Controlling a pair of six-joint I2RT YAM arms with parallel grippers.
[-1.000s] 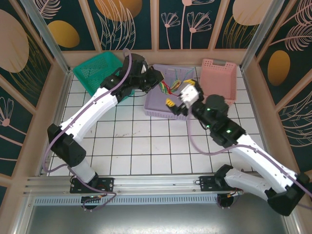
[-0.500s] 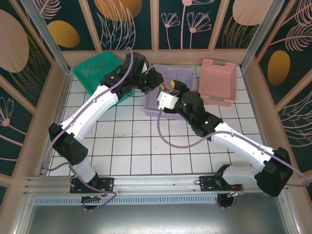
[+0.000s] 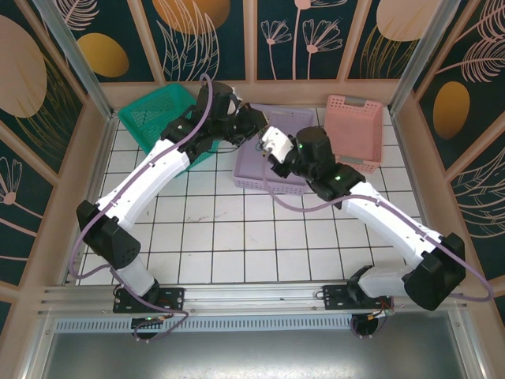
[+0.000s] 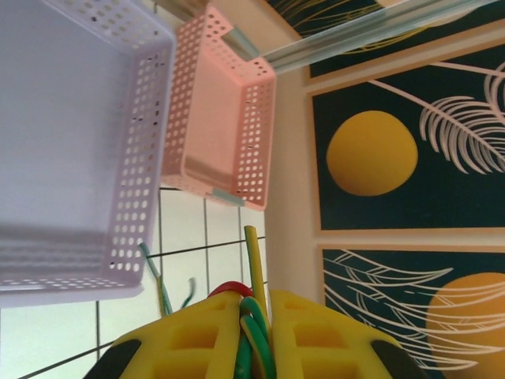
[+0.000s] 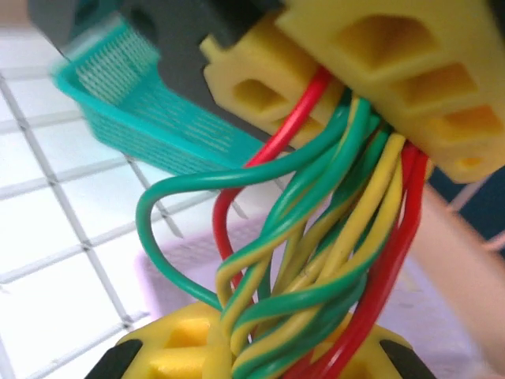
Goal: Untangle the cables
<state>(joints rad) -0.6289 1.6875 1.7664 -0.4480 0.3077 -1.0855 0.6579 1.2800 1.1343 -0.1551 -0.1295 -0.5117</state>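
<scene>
A: Setting: a white-tiled bench (image 3: 221,229) walled by dark panels w/ gold leaf & flower prints. Three baskets stand along the far side: green (image 3: 154,114) at left, purple (image 3: 254,180) in the middle, pink (image 3: 355,130) at right.

B: And the arms?

A: Both stretch in & meet above the purple basket, towards its left end. The left pincer (image 3: 257,128) & right pincer (image 3: 270,140) sit just beside each other, tips facing.

B: Where are the cables?

A: The cables (image 5: 331,237) are up in the air btw. the two pincers, off the bench. They're a bundle of thin red, green & yellow wires twisted round one another. One green wire loops out to the side.

B: Are the pincers gripping?

A: Yes, both. Left wrist view: the left pincer's yellow fingers (image 4: 197,339) are nearly together, w/ red, green & yellow wires pinched in the narrow gap. A yellow end sticks out past the tips. Right wrist view: the right pincer's fingers (image 5: 170,351) are about as close together, closed round the thick part of the bundle, which fills the gap. From there the wires run up into the left pincer.
</scene>
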